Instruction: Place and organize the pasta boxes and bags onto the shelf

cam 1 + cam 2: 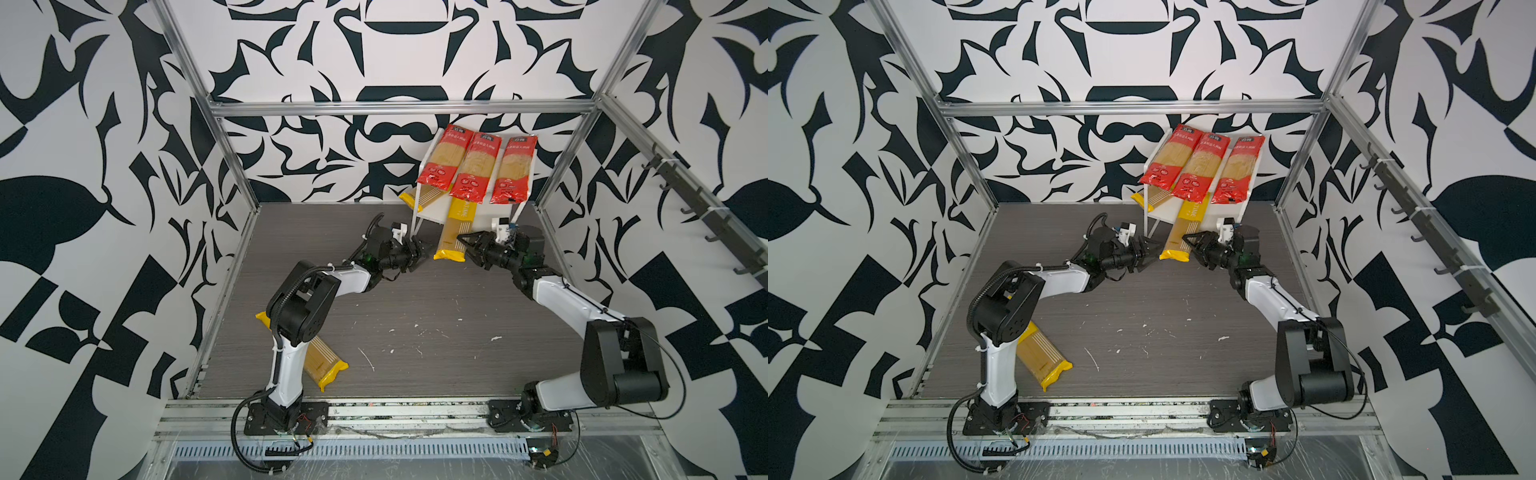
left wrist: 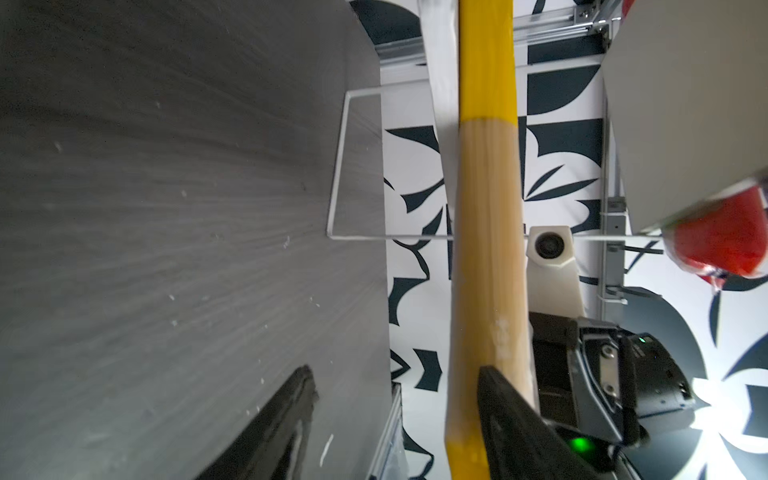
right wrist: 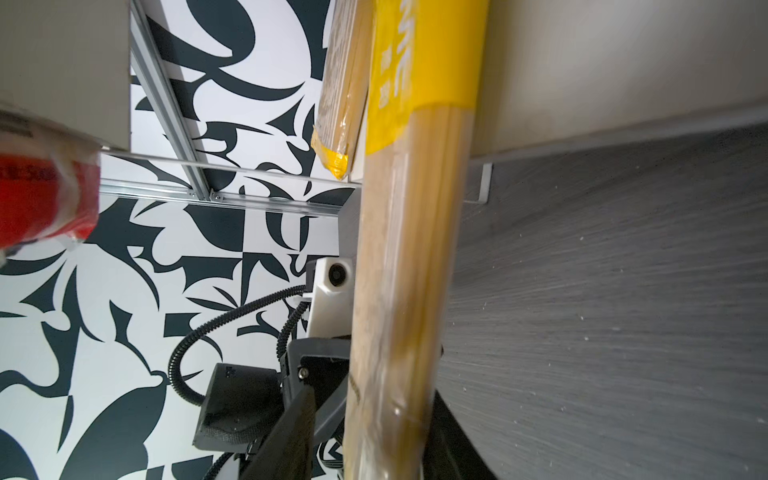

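Top views: three red-end spaghetti packets [image 1: 473,166] fill shelf [image 1: 430,212] top, upper right of frame. One yellow-end packet [image 1: 453,232] half in lower tier, tail out over bench [image 1: 415,311], between left claw [image 1: 419,252] and right claw [image 1: 465,247].
Left wrist: left claw released, packet beside one finger [image 2: 507,415].
Right wrist: right claw slack around packet.
Step looks like seating it; next probably push inward, straight.

Noted glossy clear plastic film on spaghetti packets [image 1: 451,237], centre frame. Matt grey woodgrain tabletop [image 1: 415,299], scuffed. Brushed metal frame rails [image 1: 399,109]. Smooth white-coated shelf [image 1: 430,215].
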Controlling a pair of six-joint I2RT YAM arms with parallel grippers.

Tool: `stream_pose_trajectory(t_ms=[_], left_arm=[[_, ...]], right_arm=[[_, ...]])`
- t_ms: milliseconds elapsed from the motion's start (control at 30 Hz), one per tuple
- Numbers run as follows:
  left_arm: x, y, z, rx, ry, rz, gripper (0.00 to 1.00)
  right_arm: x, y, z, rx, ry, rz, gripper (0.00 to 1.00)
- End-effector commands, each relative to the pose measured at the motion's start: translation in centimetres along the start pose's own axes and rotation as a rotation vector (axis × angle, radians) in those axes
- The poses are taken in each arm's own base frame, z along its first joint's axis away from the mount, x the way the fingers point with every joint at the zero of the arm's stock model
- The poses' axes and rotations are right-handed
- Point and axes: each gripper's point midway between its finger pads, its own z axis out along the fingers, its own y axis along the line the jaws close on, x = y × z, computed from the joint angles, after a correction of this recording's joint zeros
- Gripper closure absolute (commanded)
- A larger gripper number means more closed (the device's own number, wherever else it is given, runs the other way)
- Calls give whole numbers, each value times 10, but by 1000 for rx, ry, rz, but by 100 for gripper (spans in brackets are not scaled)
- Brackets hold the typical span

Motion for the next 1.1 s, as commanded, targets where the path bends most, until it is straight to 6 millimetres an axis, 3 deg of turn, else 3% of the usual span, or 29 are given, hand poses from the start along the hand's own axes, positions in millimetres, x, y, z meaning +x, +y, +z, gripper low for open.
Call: stream_pose_trajectory(t_ms=[0, 200, 300, 400, 500, 600, 833, 1067], left_arm=[[16, -36, -6, 116, 24, 15, 39], [38, -45, 8, 168, 66, -7, 46], [38, -45, 15, 172, 72, -5, 53], [32, -54, 20, 192, 71, 4, 60], [29, -65, 23, 206, 75, 25, 65], [24, -69, 21, 189, 77, 53, 62], [-8, -52, -12, 111, 16, 64, 44], [-40, -34, -79, -4, -53, 84, 40]], right_arm=[[5, 22, -14, -61, -18, -64, 54], [22, 10, -22, -54, -15, -38, 53], [28, 7, -23, -42, -10, -46, 54], [31, 3, -23, -34, -17, -46, 63], [26, 7, -27, -44, -57, -58, 83], [15, 18, -26, -58, -97, -87, 97], [-22, 30, -16, -84, -174, -124, 100], [-45, 49, -6, -118, -203, -136, 100]])
